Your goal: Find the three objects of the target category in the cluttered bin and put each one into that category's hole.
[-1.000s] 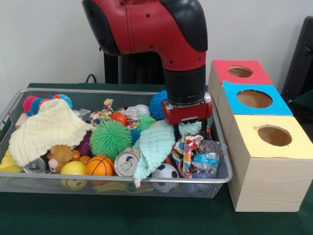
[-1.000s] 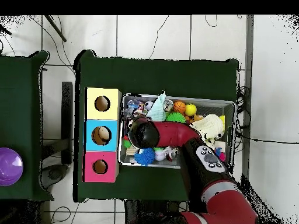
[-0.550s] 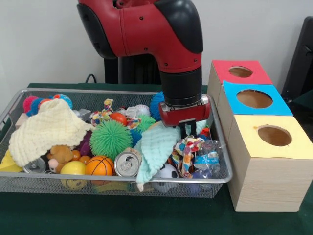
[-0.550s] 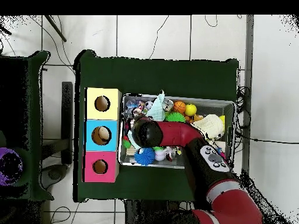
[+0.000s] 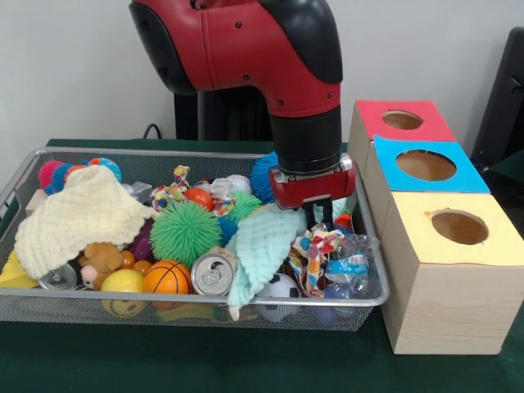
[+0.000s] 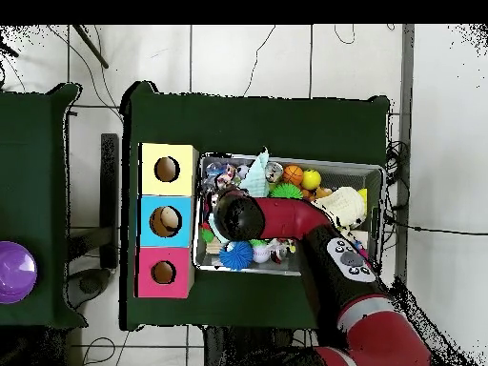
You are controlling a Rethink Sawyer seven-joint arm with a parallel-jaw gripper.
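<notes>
The gripper [image 5: 315, 214] hangs low over the bin's [image 5: 372, 300] right end, over a patterned fabric toy; whether its fingers are open, I cannot tell.

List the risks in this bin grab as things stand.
The gripper sits low among the clutter, beside the mint green cloth, so lifting may drag that cloth along. The patterned fabric toy and plastic bag crowd it, risking a wrong or double pick. Loose items could spill over the wire bin edge.
</notes>
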